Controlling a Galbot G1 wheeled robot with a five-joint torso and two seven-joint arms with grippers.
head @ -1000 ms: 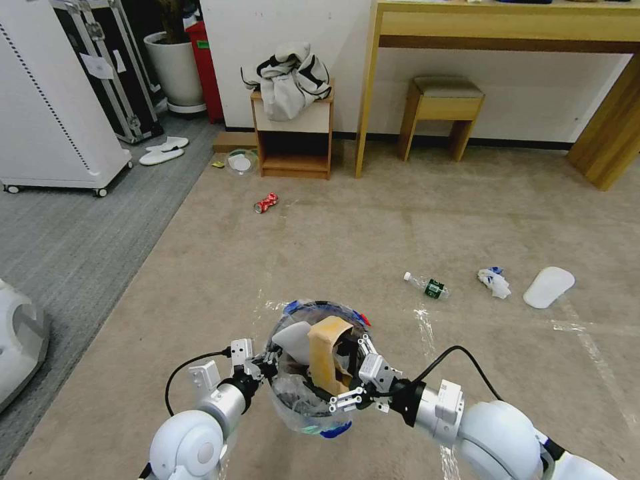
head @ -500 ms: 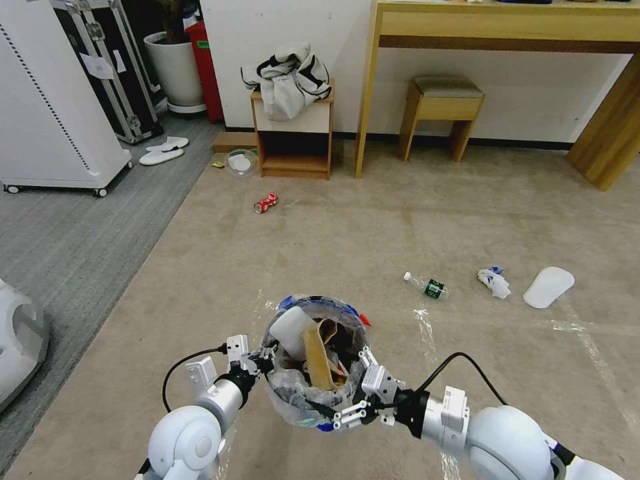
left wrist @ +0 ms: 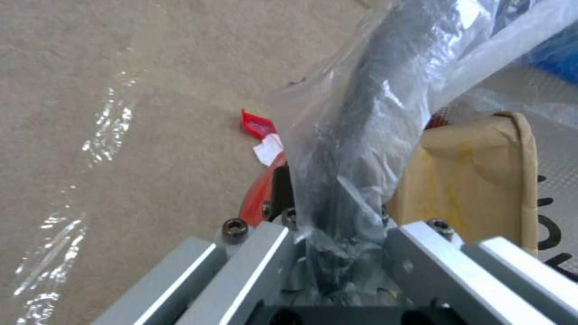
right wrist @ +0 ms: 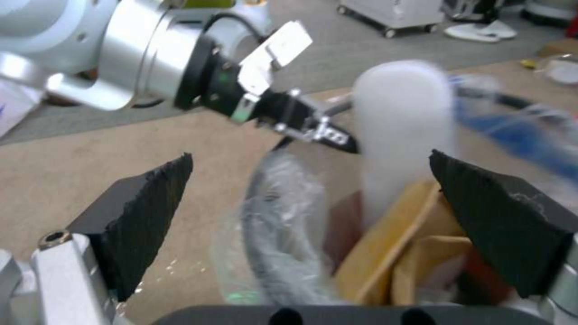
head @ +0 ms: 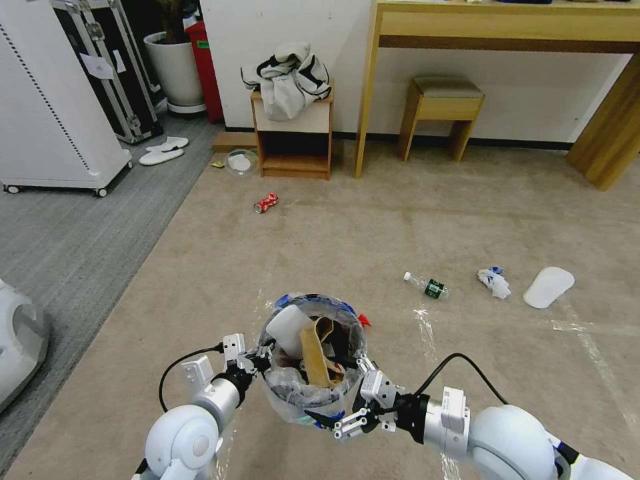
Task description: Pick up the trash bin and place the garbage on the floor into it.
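The trash bin [head: 293, 400], grey and blue with a crinkled clear bag, hangs low in front of me. My left gripper [head: 259, 361] is shut on its bagged rim [left wrist: 355, 149]. Inside it stand a brown carton [head: 313, 357] and a white slipper [head: 287, 327]. My right gripper [head: 348, 420] is open just outside the bin's near right side, its black pads [right wrist: 144, 216] spread wide. Garbage lies on the floor [head: 413, 227]: a crushed red can [head: 266, 203], a green-label bottle [head: 427, 285], a tissue [head: 494, 282] and a white slipper [head: 548, 287].
A small wooden cabinet [head: 293, 143] with a jacket [head: 288, 79] stands at the far wall, beside a desk [head: 507, 27] and stool [head: 441, 110]. A clear lid [head: 241, 162] lies by the cabinet. A pair of white slippers [head: 163, 150], a white wheeled unit [head: 53, 127] and a plant pot [head: 175, 70] are at the left.
The bin and both arms have shifted a little at the same height. The carton has sunk deeper into the bin. My right gripper is still open at the bin's rim.
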